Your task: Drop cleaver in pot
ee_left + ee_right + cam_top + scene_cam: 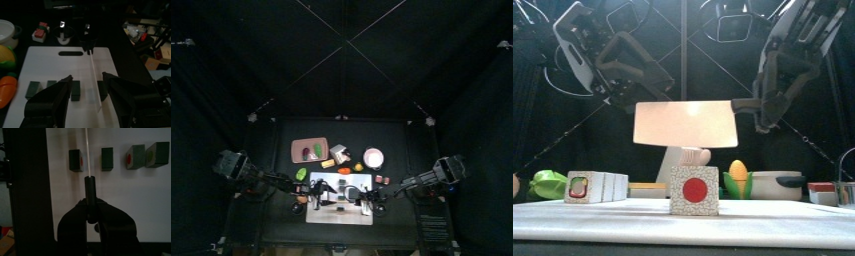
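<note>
While right end effector clamps cleaver handle, left end effector spread, pot apart.

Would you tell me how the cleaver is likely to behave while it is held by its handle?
The cleaver is probably stiff: its broad blade looks flat and straight. Gripped by the right gripper only on the narrow dark handle, it may twist or sag towards the blade. The smooth, slim handle could also slip.
</note>
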`<state>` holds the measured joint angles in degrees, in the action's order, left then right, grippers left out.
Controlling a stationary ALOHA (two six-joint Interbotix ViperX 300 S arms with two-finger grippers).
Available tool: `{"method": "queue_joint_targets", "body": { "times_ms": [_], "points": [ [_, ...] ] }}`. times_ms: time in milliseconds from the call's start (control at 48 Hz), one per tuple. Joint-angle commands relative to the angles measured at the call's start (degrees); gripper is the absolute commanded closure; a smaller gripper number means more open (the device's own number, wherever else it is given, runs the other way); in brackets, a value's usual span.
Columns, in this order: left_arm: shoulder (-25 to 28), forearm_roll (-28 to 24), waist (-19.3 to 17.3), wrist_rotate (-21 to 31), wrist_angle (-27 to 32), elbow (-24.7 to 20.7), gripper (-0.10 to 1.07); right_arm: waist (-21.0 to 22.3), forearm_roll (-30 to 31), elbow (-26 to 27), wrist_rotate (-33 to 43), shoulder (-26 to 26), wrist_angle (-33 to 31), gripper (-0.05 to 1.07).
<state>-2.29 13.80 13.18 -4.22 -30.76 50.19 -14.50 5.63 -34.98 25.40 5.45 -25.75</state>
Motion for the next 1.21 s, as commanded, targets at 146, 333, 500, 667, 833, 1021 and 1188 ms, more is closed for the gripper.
{"method": "queue_joint_targets", "body": {
  "times_ms": [146, 333, 500, 667, 833, 1021, 1188],
  "points": [
    [-7.91, -0.26, -3.25, -0.09, 3.69, 1.14, 0.11, 1.67, -3.16, 3.78, 3.16, 6.42, -10.37, 0.72],
    [-13.97, -4.39, -5.98, -0.26, 12.57, 1.67, 0.11, 4.92, -2.64, 4.13, 11.07, 9.58, -16.87, 0.72],
    [-18.54, -9.76, -6.86, -0.09, 16.35, 3.52, 0.11, 7.29, -2.72, 3.6, 16.79, 12.13, -19.78, 0.72],
    [-22.59, -10.99, -7.73, 0.09, 17.14, 6.24, 0.11, 9.93, -4.92, 3.78, 18.9, 15.21, -23.38, 0.72],
    [-26.46, -8.35, -8.17, 0.09, 17.23, 9.23, 0.11, 14.06, -8.17, 2.37, 22.32, 18.28, -27.33, 0.72],
    [-29.62, -7.29, -8.09, 0.09, 17.31, 12.3, 0.11, 18.9, -9.23, 0.62, 24.79, 23.47, -30.94, 0.72],
    [-30.59, -7.21, -8.0, 0.09, 17.31, 13.27, 0.11, 26.02, -9.14, -3.16, 26.54, 27.86, -33.22, 0.72]
  ]
}}
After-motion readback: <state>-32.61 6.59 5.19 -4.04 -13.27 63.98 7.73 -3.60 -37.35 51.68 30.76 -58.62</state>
